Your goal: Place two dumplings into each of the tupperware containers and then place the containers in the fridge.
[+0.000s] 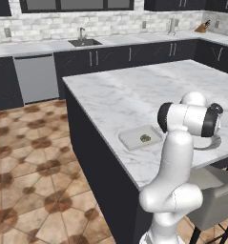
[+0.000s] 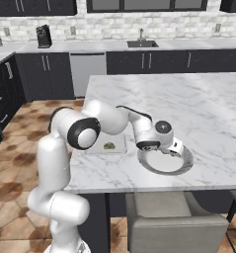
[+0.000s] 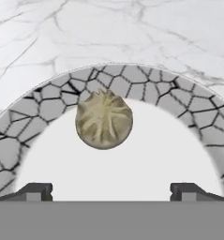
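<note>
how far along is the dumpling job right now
Done: one dumpling lies in a tupperware container. In hand: the open end effector hovers over a dumpling on the plate, nothing gripped. Left: the remaining dumplings and moving containers to the fridge.

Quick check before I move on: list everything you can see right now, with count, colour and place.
tupperware container: one, grey-white, near the island's front edge
dumpling in container: one, olive speckled, toward its right end
plate: one, white centre with grey cracked-pattern rim, on the island below the gripper
dumpling on plate: one, tan, pleated, against the rim
island counter: one, white marble top, dark base
chairs: two, grey, at the island's near side
sink and faucet: one, on the back counter
dishwasher: one, grey, under the back counter
gripper: one, dark fingertips, open, above the plate
</note>
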Robot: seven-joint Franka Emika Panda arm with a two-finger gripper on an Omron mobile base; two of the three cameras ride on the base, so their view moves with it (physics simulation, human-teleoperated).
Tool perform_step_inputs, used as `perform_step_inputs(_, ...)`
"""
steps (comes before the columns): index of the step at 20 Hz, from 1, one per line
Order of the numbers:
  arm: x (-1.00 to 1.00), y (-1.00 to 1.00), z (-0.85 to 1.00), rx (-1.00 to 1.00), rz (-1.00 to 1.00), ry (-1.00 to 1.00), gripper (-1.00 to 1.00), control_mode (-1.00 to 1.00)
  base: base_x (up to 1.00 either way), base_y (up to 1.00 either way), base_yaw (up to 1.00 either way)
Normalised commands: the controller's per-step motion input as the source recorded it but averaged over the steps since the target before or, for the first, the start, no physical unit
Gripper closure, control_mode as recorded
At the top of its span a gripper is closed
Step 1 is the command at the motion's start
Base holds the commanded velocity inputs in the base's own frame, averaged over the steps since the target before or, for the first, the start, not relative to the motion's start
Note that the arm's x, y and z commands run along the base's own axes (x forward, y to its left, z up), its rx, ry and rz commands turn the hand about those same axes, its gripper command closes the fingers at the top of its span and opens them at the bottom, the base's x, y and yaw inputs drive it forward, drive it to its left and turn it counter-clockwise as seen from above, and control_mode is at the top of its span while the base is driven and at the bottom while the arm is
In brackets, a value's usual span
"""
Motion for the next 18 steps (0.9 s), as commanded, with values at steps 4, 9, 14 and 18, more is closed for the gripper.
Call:
perform_step_inputs(4, 0.53, 0.00, 0.00, -0.02, 0.00, 0.09, -1.00, -1.00, 0.00, 0.00, 0.00)
perform_step_inputs(9, 0.53, -0.01, -0.05, -0.02, 0.00, 0.11, -1.00, -1.00, 0.00, 0.00, 0.00)
perform_step_inputs(14, 0.25, -0.03, -0.22, -0.05, 0.00, 0.11, -1.00, -1.00, 0.00, 0.00, 0.00)
perform_step_inputs(18, 0.00, -0.20, -0.38, -0.06, 0.00, 0.14, -1.00, -1.00, 0.00, 0.00, 0.00)
